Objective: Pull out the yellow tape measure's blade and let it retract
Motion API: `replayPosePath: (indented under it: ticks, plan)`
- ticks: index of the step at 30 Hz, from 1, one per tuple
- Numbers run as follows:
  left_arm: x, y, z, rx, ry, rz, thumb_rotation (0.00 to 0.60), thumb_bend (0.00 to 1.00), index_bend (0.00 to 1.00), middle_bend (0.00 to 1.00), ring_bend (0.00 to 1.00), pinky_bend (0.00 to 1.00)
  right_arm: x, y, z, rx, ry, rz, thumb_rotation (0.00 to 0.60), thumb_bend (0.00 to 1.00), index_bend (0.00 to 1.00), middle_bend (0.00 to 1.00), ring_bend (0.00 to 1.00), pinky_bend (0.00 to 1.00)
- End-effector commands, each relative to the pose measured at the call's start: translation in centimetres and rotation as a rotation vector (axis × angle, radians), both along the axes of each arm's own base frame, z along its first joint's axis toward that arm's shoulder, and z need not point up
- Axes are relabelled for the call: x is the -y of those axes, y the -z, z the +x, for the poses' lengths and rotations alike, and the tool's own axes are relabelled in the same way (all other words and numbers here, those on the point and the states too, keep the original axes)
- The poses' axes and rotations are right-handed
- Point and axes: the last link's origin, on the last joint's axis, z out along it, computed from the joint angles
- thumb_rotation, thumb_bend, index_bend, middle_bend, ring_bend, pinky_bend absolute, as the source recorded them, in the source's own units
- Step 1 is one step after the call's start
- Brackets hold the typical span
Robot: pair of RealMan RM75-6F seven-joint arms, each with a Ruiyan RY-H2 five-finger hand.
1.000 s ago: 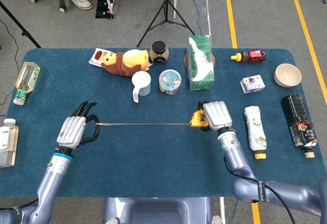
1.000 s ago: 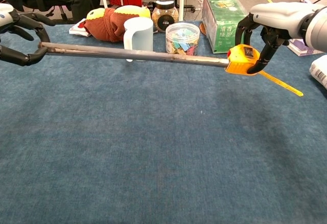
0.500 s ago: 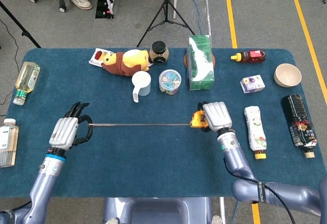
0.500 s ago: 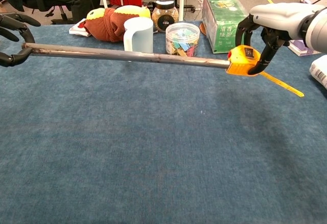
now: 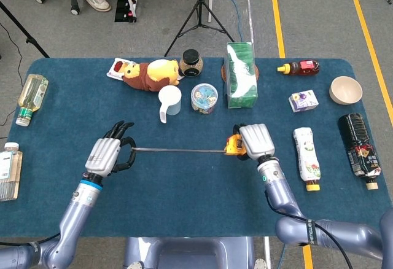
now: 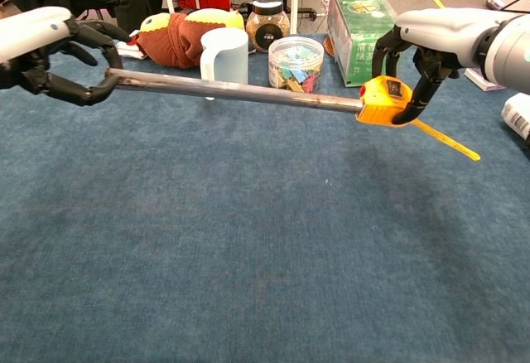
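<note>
The yellow tape measure (image 5: 234, 144) sits above the blue table (image 5: 184, 201), a little to the 3 o'clock side of the table's middle in the head view, lifted clear of the cloth. The right hand (image 5: 253, 141) grips its case from above, fingers curled down around both sides. The blade (image 5: 178, 151) runs out in a straight dark line toward 9 o'clock, and its tip is pinched between thumb and a finger of the left hand (image 5: 109, 156), whose other fingers fan out loosely. In the chest view the blade hangs in front of the white mug (image 6: 224, 56) and the clear candy jar (image 6: 295, 61), touching neither.

The step in hand looks like the retraction: the left hand is bringing the blade back toward the case, still taut between the two hands. The retraction is not yet done. The next move calls for the left hand to part its pinch and free the tip, or keep guiding it toward 3 o'clock, while the right hand holds the case firm against the recoil
</note>
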Motion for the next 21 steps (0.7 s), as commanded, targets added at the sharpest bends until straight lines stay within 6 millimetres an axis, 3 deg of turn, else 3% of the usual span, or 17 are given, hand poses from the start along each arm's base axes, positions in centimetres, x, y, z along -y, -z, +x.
replayPosePath:
  ticks: [1, 8, 16, 19, 21]
  plan:
    - [-0.5, 0.8, 1.3, 0.013, 0.02, -0.014, 0.554, 0.52, 0.53, 0.12, 0.0, 0.17, 0.0, 0.1, 0.2, 0.005, -0.003, 0.002, 0.596, 0.29, 0.67, 0.7, 0.78, 0.78]
    - [-1.2, 3.2, 4.7, 0.038, 0.06, -0.046, 0.553, 0.51, 0.53, 0.12, 0.0, 0.17, 0.0, 0.3, 0.9, 0.02, -0.009, 0.001, 0.596, 0.29, 0.67, 0.7, 0.78, 0.78]
    - [-1.7, 5.4, 6.8, 0.042, 0.075, -0.072, 0.554, 0.49, 0.53, 0.12, 0.0, 0.17, -0.1, 0.3, 1.3, 0.034, -0.014, 0.003, 0.597, 0.29, 0.67, 0.7, 0.78, 0.78]
    - [-1.9, 6.0, 7.5, 0.041, 0.079, -0.079, 0.547, 0.43, 0.52, 0.12, 0.0, 0.17, -0.1, 0.4, 1.5, 0.038, -0.019, 0.005, 0.596, 0.29, 0.67, 0.7, 0.78, 0.78]
    - [-2.0, 6.3, 7.9, 0.038, 0.081, -0.082, 0.551, 0.35, 0.45, 0.12, 0.0, 0.17, -0.1, 0.4, 1.5, 0.042, -0.019, 0.007, 0.598, 0.29, 0.67, 0.7, 0.78, 0.78]
